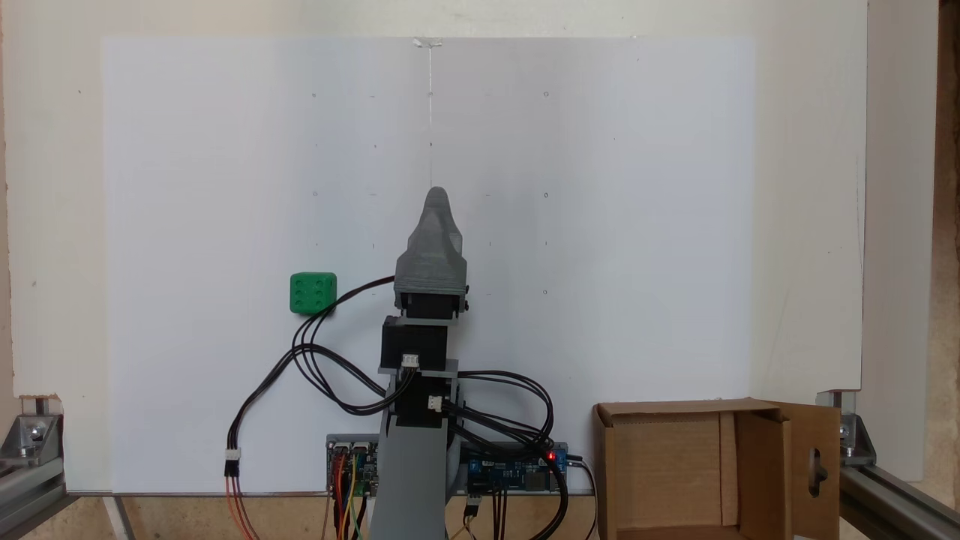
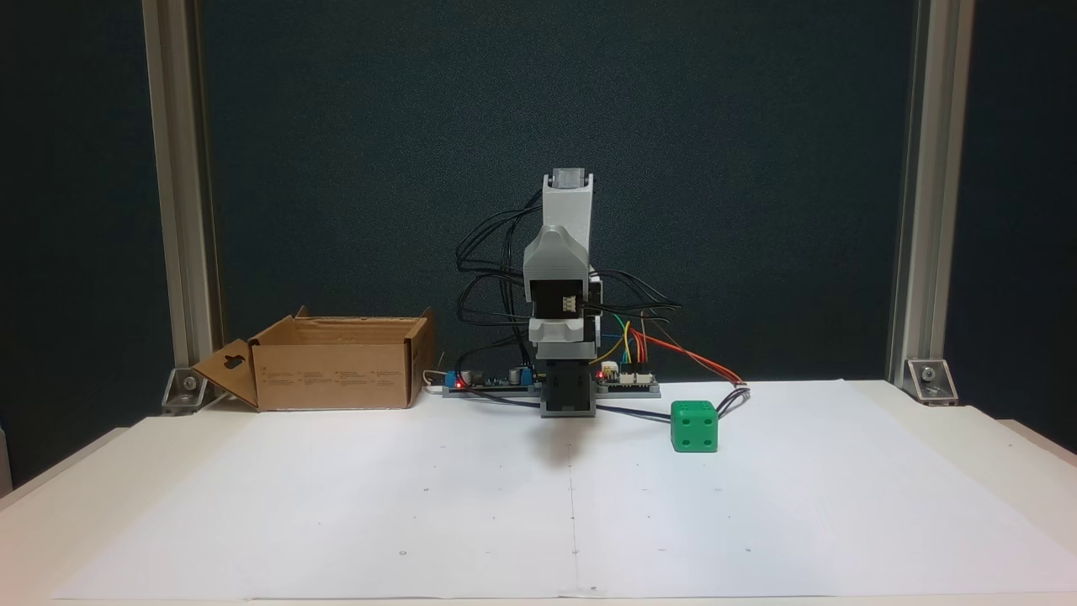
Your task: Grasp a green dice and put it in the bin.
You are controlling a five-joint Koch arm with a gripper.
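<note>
The green dice (image 1: pixel 313 292) sits on the white sheet, left of the arm in a fixed view and right of it in the other (image 2: pixel 694 426). It lies beside the arm's black cables. The bin (image 1: pixel 679 409) is an open brown cardboard box at the table's edge next to the arm's base, with a keyhole cut-out in one flap (image 2: pixel 332 374). My arm is folded over its base, and the grey gripper (image 1: pixel 437 198) points out high over the sheet (image 2: pixel 568 406), apart from the dice. Its jaws lie one over the other, so no gap shows.
Circuit boards (image 1: pixel 510 469) with lit red LEDs and loose cables (image 2: pixel 673 349) lie around the arm's base. Aluminium frame posts (image 2: pixel 181 202) stand at the table's corners. The white sheet (image 1: pixel 600 187) stretches out in front of the arm.
</note>
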